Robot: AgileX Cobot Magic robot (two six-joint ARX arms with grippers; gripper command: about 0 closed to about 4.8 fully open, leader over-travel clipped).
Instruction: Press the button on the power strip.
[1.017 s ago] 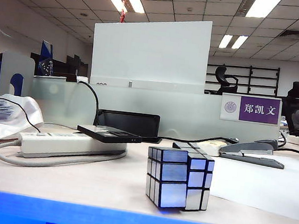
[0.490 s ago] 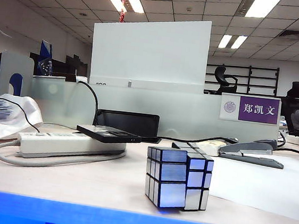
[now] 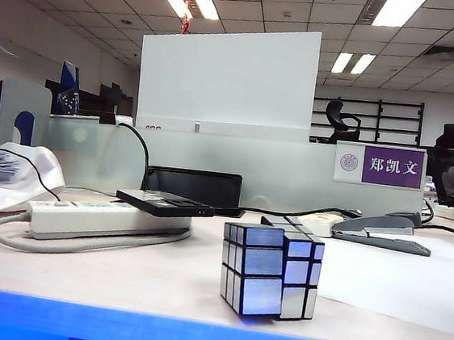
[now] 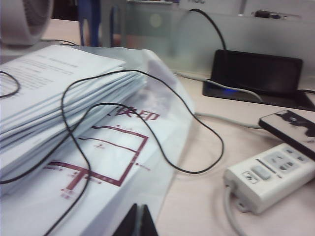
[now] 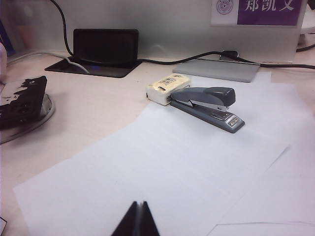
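Note:
The off-white power strip (image 3: 100,218) lies on the left of the desk with its thick grey cable (image 3: 81,242) looping round its front. In the left wrist view its end (image 4: 275,174) shows a grey button (image 4: 261,172) on top. My left gripper (image 4: 140,212) is shut and empty, hovering over the edge of a plastic-wrapped paper stack, well short of the strip. My right gripper (image 5: 139,204) is also shut and empty, above a white sheet. Neither gripper shows in the exterior view.
A flat black device (image 3: 166,204) rests across the strip's far end. A silver mirror cube (image 3: 269,268) stands front centre. A grey stapler (image 5: 209,105) and a cream box (image 5: 166,87) lie on the right. A thin black wire (image 4: 147,123) crosses the paper stack (image 4: 64,113).

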